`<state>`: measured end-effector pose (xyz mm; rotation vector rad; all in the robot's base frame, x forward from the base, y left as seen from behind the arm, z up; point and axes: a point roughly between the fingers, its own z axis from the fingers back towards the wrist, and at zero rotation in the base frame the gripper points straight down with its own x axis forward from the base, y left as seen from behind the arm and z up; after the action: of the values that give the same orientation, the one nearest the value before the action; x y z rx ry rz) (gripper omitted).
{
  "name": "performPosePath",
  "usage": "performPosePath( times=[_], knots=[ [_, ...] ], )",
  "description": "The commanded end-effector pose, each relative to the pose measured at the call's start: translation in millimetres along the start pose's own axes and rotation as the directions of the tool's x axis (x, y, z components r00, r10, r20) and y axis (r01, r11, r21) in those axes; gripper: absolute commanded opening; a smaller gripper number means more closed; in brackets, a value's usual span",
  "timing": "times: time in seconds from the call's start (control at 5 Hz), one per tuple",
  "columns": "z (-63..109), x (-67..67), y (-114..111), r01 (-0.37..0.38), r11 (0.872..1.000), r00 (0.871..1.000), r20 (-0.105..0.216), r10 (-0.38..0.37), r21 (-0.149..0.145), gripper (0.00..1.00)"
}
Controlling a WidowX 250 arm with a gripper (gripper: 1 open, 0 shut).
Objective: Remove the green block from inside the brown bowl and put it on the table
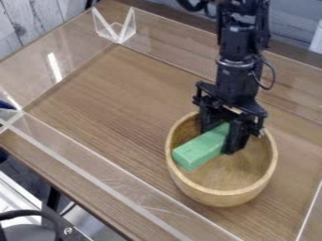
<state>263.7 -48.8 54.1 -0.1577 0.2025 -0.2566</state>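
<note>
My gripper (227, 135) points steeply down into the brown bowl (214, 186) and is shut on the far end of the green block (198, 150). The block tilts, its gripped end raised, its near end low over the bowl's left inner wall. The bowl, round and light-brown with a thick rim, stands on the table (120, 99) at the right front. The black fingers (242, 137) hide part of the block's far end.
Clear acrylic walls (75, 160) edge the tabletop along the front left and back. A clear angled bracket (116, 26) stands at the far left corner. The black arm (239, 47) rises from the bowl toward the top of the view.
</note>
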Motion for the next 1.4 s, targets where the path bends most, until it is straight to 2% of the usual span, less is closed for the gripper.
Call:
performPosePath(
  times=[0.0,0.4,0.8,1.0,1.2],
  knots=[
    [28.2,4.5,8.8,0.039,0.999,0.994,0.104,-0.042,0.031,0.00],
    [31.9,-4.0,37.2,0.087,0.995,0.988,0.126,-0.093,0.057,0.00],
    [42.1,-2.5,70.7,-0.019,0.997,0.991,0.137,0.009,0.073,0.00],
    [27.3,-1.3,53.9,0.099,0.991,0.990,0.090,-0.107,0.085,0.00],
    [12.2,-0.3,42.2,0.235,0.967,0.970,0.039,-0.240,0.097,0.00]
  ],
)
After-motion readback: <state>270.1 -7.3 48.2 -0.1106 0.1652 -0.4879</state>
